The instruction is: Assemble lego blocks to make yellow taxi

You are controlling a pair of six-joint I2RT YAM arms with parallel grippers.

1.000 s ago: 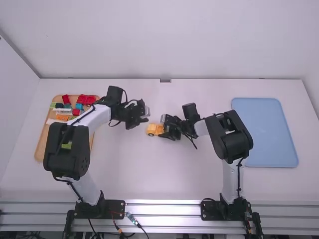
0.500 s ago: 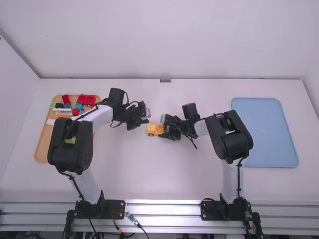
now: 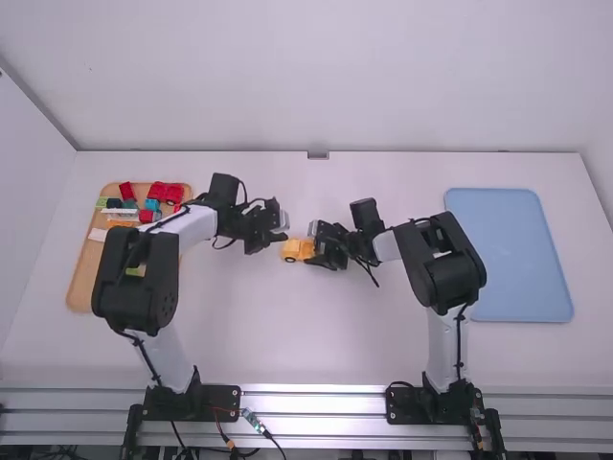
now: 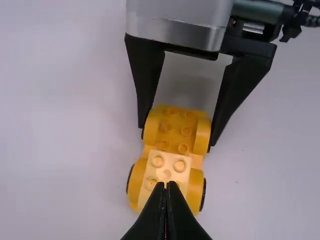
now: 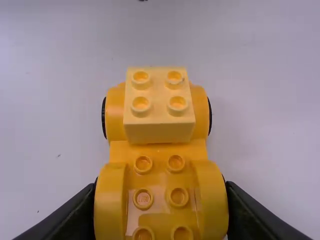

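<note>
On the table's middle stands the orange-yellow car base (image 3: 292, 250), a pale yellow 2x2 brick (image 5: 159, 107) mounted over its far wheels in the right wrist view. My right gripper (image 3: 318, 253) is shut on the base's other end, one finger on each side by the wheels, as the left wrist view also shows. My left gripper (image 3: 280, 233) is in the air just left of the car; in the left wrist view its fingertips (image 4: 166, 186) are together with nothing between them, over the pale brick's edge.
At the left, a wooden tray (image 3: 80, 278) holds red, blue, green, white and orange blocks, partly under the left arm. A blue tray (image 3: 510, 254) lies at the right.
The left arm's lower links have swung slightly right, and its gripper has come down a little toward the table. The right arm and the car have kept still.
</note>
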